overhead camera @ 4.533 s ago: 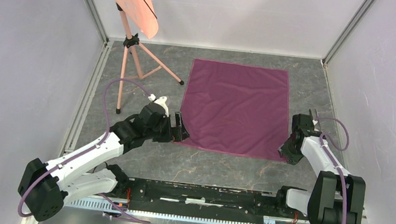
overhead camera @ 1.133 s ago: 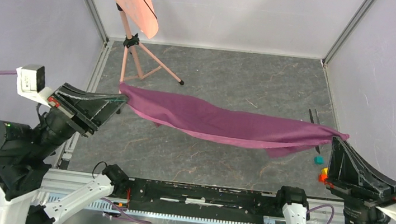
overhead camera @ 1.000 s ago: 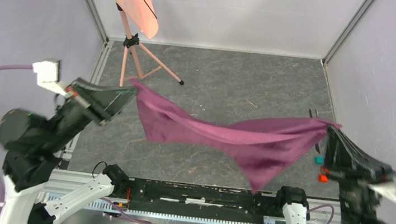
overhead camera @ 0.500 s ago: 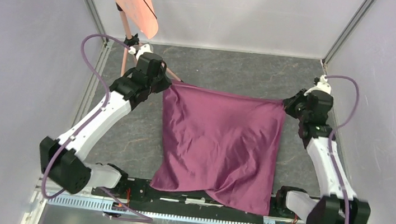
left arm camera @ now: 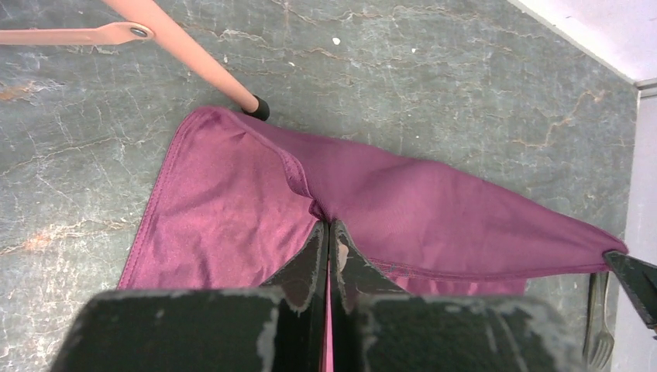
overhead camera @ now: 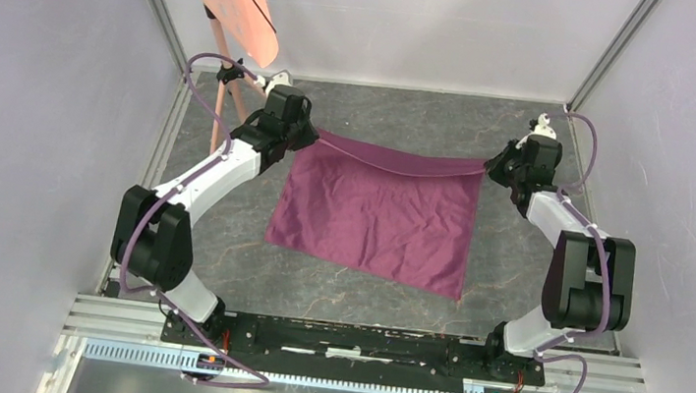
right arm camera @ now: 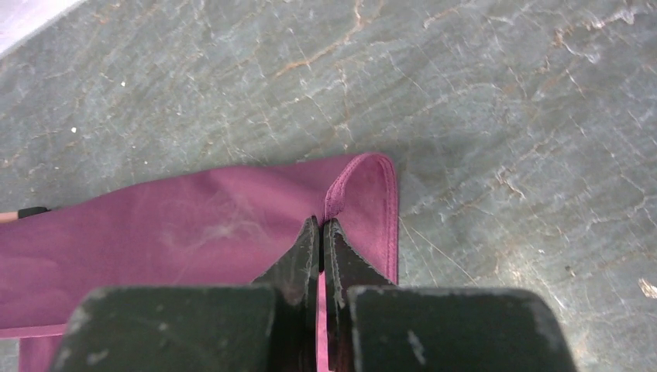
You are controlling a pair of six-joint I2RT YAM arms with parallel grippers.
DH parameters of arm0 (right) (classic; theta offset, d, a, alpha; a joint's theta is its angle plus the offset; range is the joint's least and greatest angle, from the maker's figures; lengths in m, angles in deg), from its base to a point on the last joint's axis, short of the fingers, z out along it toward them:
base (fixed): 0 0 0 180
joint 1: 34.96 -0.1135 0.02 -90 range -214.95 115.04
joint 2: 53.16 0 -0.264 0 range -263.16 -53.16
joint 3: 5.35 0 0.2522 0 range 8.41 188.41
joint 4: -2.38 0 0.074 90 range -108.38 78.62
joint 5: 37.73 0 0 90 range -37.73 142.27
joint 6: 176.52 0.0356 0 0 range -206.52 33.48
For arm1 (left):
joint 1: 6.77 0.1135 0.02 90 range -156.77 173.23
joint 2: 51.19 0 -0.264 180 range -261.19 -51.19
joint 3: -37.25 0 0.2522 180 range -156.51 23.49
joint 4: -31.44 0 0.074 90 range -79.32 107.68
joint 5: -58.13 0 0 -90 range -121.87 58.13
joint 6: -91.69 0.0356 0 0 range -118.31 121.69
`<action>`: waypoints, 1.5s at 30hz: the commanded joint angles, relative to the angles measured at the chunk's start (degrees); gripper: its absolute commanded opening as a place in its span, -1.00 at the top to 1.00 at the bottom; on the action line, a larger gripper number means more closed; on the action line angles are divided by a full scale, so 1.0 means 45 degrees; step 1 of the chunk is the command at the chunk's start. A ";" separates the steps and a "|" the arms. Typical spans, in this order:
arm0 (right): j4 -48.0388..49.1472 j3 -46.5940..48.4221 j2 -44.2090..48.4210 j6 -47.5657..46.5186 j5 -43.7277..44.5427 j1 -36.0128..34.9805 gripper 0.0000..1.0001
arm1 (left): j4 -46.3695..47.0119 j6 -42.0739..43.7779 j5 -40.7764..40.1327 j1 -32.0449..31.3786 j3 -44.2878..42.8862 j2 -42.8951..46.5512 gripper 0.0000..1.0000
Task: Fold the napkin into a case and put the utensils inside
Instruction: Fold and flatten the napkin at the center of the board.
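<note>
Overhead view of a grey marbled counter [overhead camera: 383,112]. A plum-maroon napkin [overhead camera: 377,215] lies spread at its centre, wrinkled, with its 12 o'clock edge lifted and sagging slightly. The left end effector [overhead camera: 305,135], at 11 o'clock, is clamped on one far corner. The right end effector [overhead camera: 492,169], at 1 o'clock, is clamped on the other. A pink tripod stand [overhead camera: 229,74] stands at 10 o'clock. The left wrist view shows a fork [left arm camera: 598,329] beyond the napkin's right end.
</note>
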 commanded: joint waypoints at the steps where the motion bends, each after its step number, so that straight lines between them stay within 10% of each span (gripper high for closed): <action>1: -0.0120 0.1008 -0.0032 -0.0194 -0.0585 0.0026 1.00 | 0.0368 0.0631 -0.0004 0.0165 -0.0554 -0.0465 0.95; 21: -0.3567 -0.6501 0.7527 -0.0558 -0.2613 -0.1917 1.00 | -0.3342 -0.0209 -0.0267 0.0482 0.3898 0.2317 0.96; 45: -0.5603 -0.9240 1.1546 -0.0695 -0.3463 -0.2046 1.00 | -0.3388 -0.0535 -0.0138 0.0482 0.6766 0.3845 0.96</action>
